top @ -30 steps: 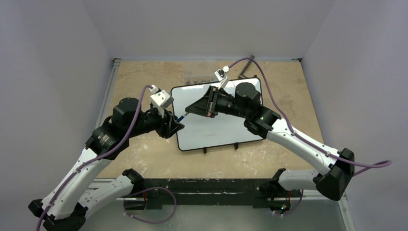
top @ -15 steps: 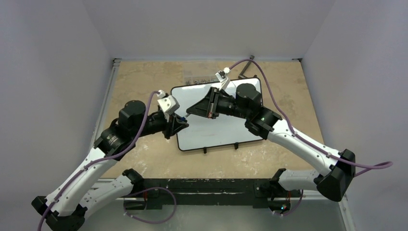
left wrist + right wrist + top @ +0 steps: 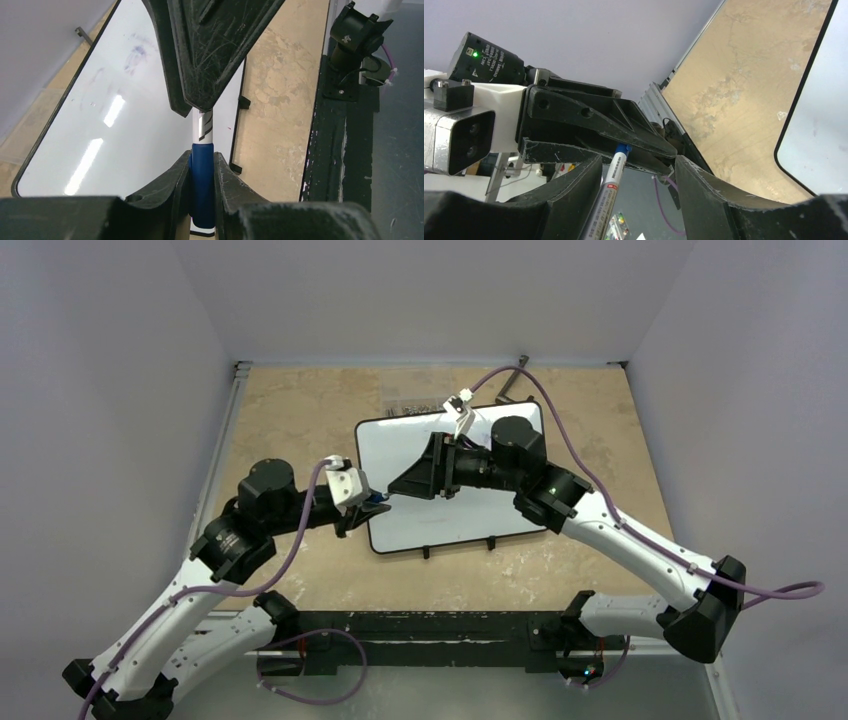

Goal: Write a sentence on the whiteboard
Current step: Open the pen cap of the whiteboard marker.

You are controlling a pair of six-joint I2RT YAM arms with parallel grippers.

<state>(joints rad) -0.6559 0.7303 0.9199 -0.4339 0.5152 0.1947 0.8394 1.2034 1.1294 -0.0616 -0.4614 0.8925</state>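
Note:
The whiteboard (image 3: pixel 455 520) lies flat on the tan table, glossy white in a black frame. The sentence is out of view; the board's face (image 3: pixel 90 125) shows only a faint purple smudge (image 3: pixel 137 52). Over the middle of the board's left edge the two grippers meet tip to tip. My left gripper (image 3: pixel 372 504) (image 3: pixel 202 156) is shut on the blue cap end of a marker (image 3: pixel 202 185). The marker's white barrel (image 3: pixel 611 185) runs into my right gripper (image 3: pixel 403 485) (image 3: pixel 639 162), whose jaws stand open, the barrel resting against one finger (image 3: pixel 579 185).
Two black clips (image 3: pixel 427 552) (image 3: pixel 492 543) stick out from the board's near edge. A clear box of small parts (image 3: pixel 412 403) and a dark tool (image 3: pixel 510 390) lie behind the board. The black base rail (image 3: pixel 440 625) runs along the table's near edge.
My left gripper has closed on the marker's blue end and moved slightly toward the near right. My right gripper, shut on the barrel before, has opened.

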